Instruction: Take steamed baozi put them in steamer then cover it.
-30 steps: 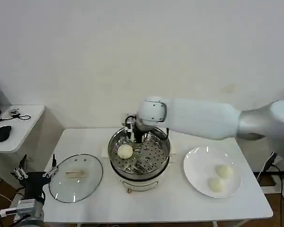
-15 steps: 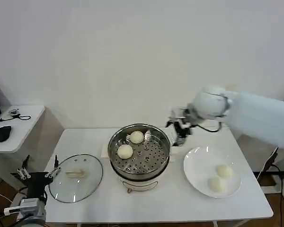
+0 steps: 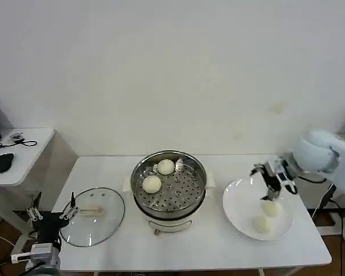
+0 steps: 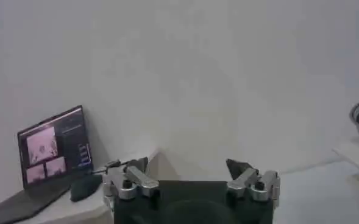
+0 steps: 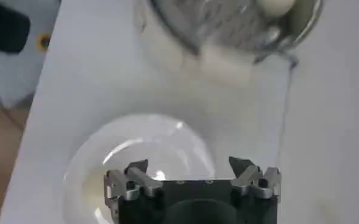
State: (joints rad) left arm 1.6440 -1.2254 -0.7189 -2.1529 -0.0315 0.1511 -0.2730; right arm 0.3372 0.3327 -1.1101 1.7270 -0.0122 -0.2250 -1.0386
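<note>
The left claw [image 3: 50, 215] waited spread and empty at the tabletop's left edge beside the cover [image 3: 92, 215]. The steamer [image 3: 169, 181] now held two baozi [image 3: 166, 167], up from one. The right claw [image 3: 272, 175], released, had swung from it to over the plate [image 3: 237, 206], where two more baozi [image 3: 271, 208] remained.

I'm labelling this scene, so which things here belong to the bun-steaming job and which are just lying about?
Job:
round creamy-white buns
shiny steel steamer pot
clear glass lid with cream handle
flat white plate
right end effector

Lying about:
black computer mouse
open laptop
</note>
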